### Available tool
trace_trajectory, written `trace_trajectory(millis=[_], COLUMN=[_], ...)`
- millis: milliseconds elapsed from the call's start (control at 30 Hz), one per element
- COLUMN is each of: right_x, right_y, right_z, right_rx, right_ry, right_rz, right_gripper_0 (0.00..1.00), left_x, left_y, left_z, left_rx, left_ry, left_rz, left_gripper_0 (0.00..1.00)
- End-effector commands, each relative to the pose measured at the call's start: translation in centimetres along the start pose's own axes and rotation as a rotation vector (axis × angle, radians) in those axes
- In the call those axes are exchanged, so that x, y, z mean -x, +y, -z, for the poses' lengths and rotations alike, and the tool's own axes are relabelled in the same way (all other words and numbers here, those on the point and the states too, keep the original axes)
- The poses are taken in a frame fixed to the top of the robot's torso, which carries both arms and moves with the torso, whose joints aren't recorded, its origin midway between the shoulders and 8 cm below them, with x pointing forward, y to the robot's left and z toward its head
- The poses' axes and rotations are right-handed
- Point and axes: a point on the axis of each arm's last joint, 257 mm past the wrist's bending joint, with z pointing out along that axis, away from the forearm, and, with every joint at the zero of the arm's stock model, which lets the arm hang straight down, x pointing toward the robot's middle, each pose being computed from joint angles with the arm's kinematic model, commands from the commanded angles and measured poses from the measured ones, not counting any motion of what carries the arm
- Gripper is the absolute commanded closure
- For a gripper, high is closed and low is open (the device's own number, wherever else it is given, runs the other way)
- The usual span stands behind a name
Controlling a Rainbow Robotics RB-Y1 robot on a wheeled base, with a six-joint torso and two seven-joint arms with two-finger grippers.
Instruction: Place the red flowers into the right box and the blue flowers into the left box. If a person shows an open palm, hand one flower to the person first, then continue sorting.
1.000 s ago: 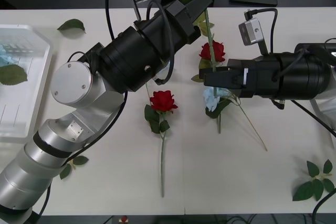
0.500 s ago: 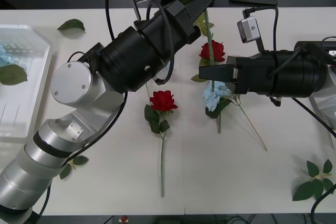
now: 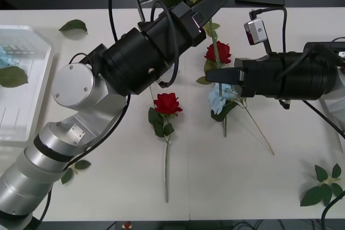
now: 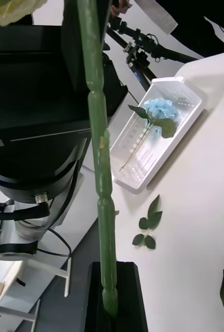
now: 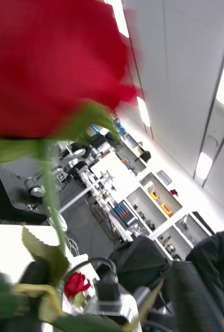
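Observation:
One red flower stands upright in the air, its bloom (image 5: 50,67) close to the left wrist camera and its green stem (image 3: 214,36) running down over the table. My right gripper (image 3: 218,75) is shut on the stem's lower end (image 4: 110,290). My left gripper (image 3: 207,6) sits higher up beside the stem with its fingers spread open. Two more red flowers lie on the table, one (image 3: 167,102) in the middle and one (image 3: 218,52) behind the stem. A blue flower (image 3: 217,99) lies under the right gripper. The left box (image 3: 24,106) holds another blue flower (image 4: 158,108). The right box is hidden behind the right arm.
Loose green leaf sprigs lie at the back left (image 3: 73,25), near the front left (image 3: 75,168) and at the front right (image 3: 323,184). The bulky left arm (image 3: 108,79) spans the table's middle left.
My left gripper's fingers have spread away from the stem and the stem's top has leaned left. The right gripper moved slightly left and now holds the stem's lower end.

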Motion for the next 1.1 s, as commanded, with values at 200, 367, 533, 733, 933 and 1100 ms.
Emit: trace_trajectory(millis=[200, 367, 533, 733, 933, 1100], right_x=[1.0, 1.3, 2.0, 3.0, 3.2, 2.8], right_y=[-0.4, -2.6, -5.9, -10.6, -14.1, -16.2], right_z=[0.9, 2.1, 4.5, 10.4, 17.9, 25.0], right_rx=[-0.064, -0.159, -0.307, -0.555, -0.792, -1.000], right_ry=[0.038, 0.050, 0.063, 0.095, 0.134, 0.177], right_rz=[0.060, 0.098, 0.147, 0.207, 0.209, 0.192], right_gripper_0=[1.00, 1.00, 1.00, 1.00, 1.00, 1.00], left_x=[-0.5, -0.5, -0.8, -1.0, -0.5, 0.0], left_y=[0.4, 3.2, 8.4, 16.6, 21.5, 23.6], left_z=[3.2, 6.4, 10.1, 15.2, 18.6, 19.9], left_rx=[-0.046, -0.011, 0.081, 0.362, 0.641, 0.864], left_ry=[0.145, 0.245, 0.388, 0.619, 0.716, 0.713], left_rz=[-0.114, -0.149, -0.191, -0.266, -0.262, -0.233], left_gripper_0=[0.00, 0.00, 0.00, 0.00, 0.00, 0.00])
